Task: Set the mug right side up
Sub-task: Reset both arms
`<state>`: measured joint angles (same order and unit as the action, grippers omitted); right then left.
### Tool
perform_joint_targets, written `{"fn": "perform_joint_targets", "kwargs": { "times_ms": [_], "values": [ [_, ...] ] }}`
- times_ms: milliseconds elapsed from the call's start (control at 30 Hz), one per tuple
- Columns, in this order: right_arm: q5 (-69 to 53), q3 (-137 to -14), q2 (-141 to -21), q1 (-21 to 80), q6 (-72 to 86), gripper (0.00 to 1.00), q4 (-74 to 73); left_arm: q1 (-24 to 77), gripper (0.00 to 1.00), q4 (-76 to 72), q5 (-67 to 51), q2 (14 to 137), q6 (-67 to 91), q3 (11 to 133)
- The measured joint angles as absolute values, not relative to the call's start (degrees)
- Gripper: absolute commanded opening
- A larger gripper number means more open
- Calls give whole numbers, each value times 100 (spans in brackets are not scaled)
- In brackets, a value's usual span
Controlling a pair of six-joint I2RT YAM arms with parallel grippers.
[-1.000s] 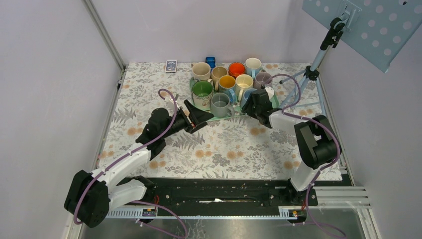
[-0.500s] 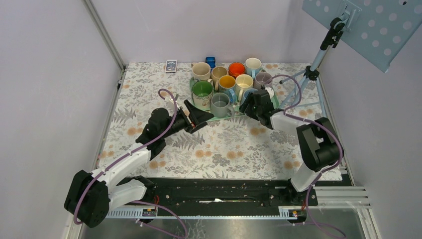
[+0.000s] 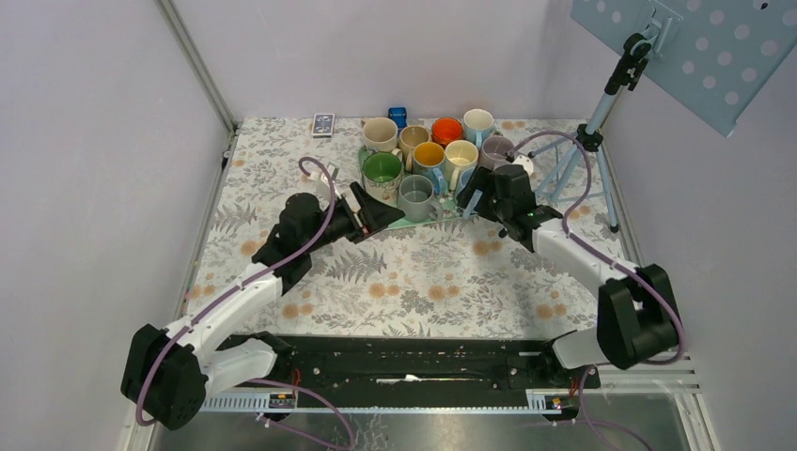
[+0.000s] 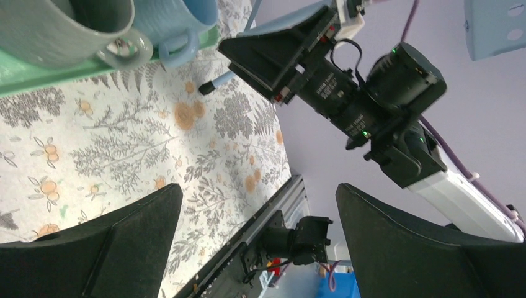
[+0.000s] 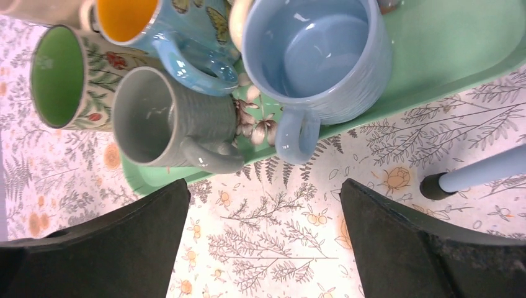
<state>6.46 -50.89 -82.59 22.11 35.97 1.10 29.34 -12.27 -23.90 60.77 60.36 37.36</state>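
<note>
The light-blue mug [image 5: 316, 56] stands mouth up at the near edge of the green tray [image 5: 459, 56], with its handle pointing off the tray. It also shows in the left wrist view as the light-blue mug [image 4: 180, 25]. My right gripper [image 5: 263, 248] is open over the floral cloth, just short of that handle, and nothing is between its fingers. In the top view the right gripper [image 3: 477, 199] hovers at the tray's near right corner. My left gripper [image 3: 376, 214] is open and empty at the tray's near left edge, beside the grey mug [image 5: 167, 121].
Several other mugs stand upright on the tray, among them a green-lined one [image 5: 62, 81] and an orange-lined blue one [image 5: 155, 25]. A tripod leg [image 5: 477, 174] rests on the cloth to the right of the tray. A small card box [image 3: 322, 124] lies at the back.
My right gripper has opened and let go of the light-blue mug, then drawn back a little. Its elbow swung out to the right. The left arm barely moved.
</note>
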Motion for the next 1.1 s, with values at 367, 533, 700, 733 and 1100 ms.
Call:
{"fn": "perform_joint_targets", "kwargs": {
  "times_ms": [367,533,700,733,1100],
  "values": [
    [268,-5094,-6648,2211,2995,100,-403,2934,99,139,-1588,6012,4947,4882],
    [-62,-5113,-5961,2211,2759,100,-410,2932,99,735,-961,6010,4525,5389],
    [-294,-5124,-5461,2211,2626,100,-381,2932,99,1164,-373,6010,4182,5725],
    [-327,-5124,-5371,2211,2611,100,-357,2932,99,1245,-266,6010,4128,5769],
    [-532,-5094,-5089,2211,2589,100,14,2932,99,1710,163,6014,3710,5892]
  ]
}}
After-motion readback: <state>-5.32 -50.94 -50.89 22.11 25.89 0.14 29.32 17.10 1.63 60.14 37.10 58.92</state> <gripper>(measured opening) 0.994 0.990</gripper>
